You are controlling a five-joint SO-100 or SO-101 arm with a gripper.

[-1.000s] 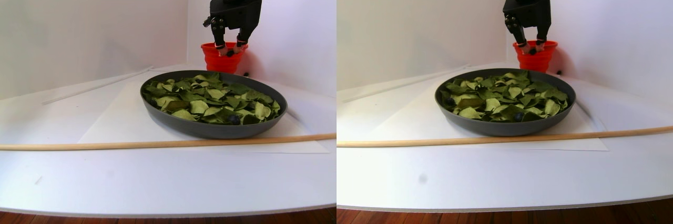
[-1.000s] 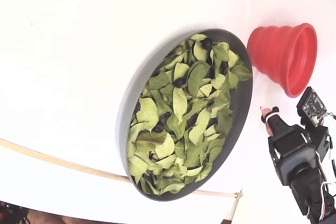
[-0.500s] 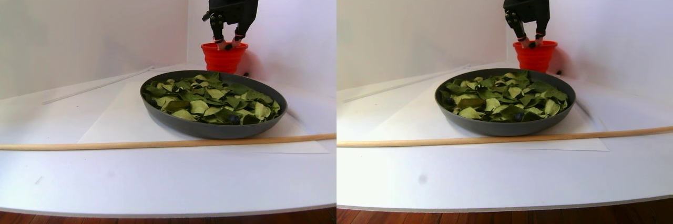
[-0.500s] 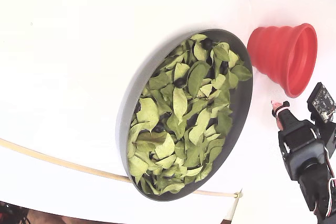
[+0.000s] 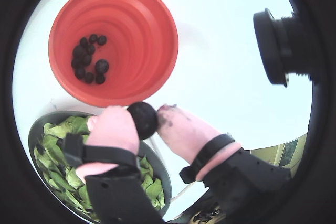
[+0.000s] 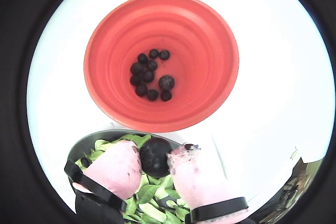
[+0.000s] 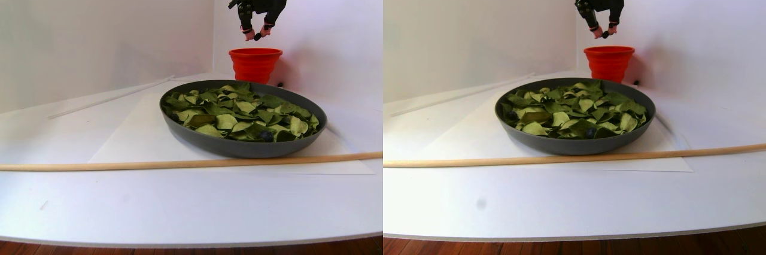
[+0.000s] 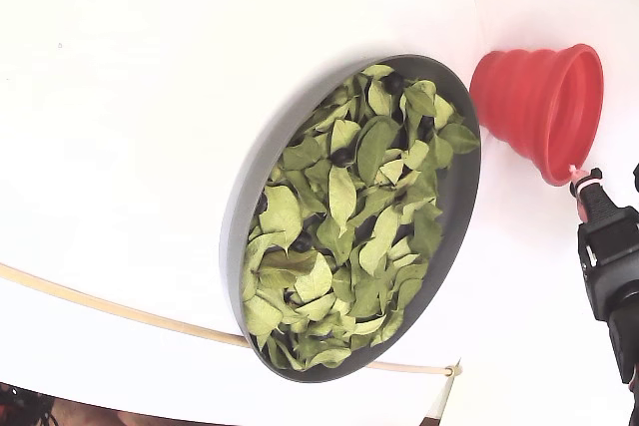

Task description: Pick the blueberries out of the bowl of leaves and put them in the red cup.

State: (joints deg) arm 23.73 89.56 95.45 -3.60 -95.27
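place: home test corner | white walls (image 7: 108, 27) | wood floor (image 7: 191, 248)

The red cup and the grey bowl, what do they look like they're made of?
The red cup looks like matte silicone or soft plastic, going by its stepped concentric ribs. The bowl has a smooth, dull dark grey finish, possibly coated metal or plastic; the pictures leave that open.
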